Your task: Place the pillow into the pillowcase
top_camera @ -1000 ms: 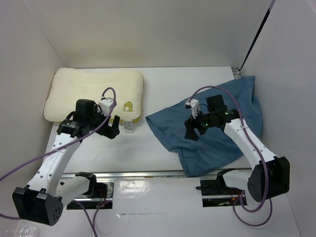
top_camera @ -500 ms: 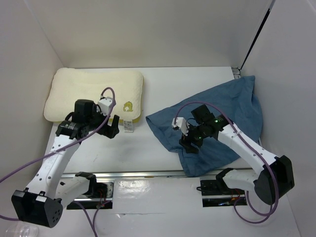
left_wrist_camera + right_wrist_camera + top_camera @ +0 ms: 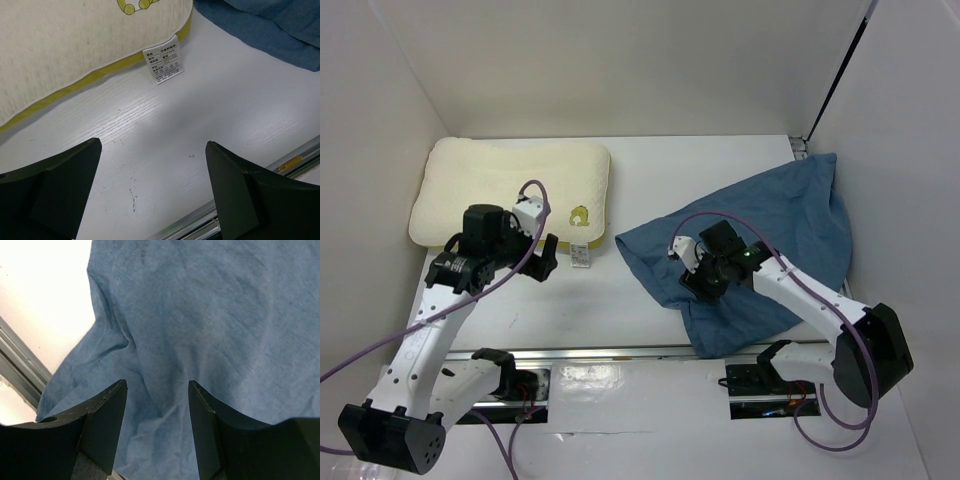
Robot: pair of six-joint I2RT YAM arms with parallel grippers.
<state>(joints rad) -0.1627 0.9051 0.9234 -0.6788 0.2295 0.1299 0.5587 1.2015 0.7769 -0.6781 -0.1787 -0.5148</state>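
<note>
The pillow (image 3: 510,190) lies flat in the upper left of the top view. Its long side runs left to right. Its little yellow ring (image 3: 580,213) and its white tag (image 3: 164,65) are at its lower right corner. The pillowcase (image 3: 760,250) is a crumpled blue heap in the middle right of that view. It slants from lower left up to upper right, and its far corner is by the right wall. A strip of bare bench (image 3: 650,190) lies between the two, so they do not touch. The pillow is not inside the case yet.

The left claw (image 3: 152,150) is spread wide and holds nothing. It hangs over bare bench just below the pillow's lower right corner, close to the tag. The pillow lies up and to the left of it.

The right claw (image 3: 157,387) is spread too, with nothing pinched. It points down at the lower left part of the pillowcase, and blue folds show between its fingers. I cannot tell if the tips touch the cloth.

I think the right arm should take the case, as it is right above it. The left arm is the nearer one to the pillow. I cannot tell which edge of the case is the open one.
</note>
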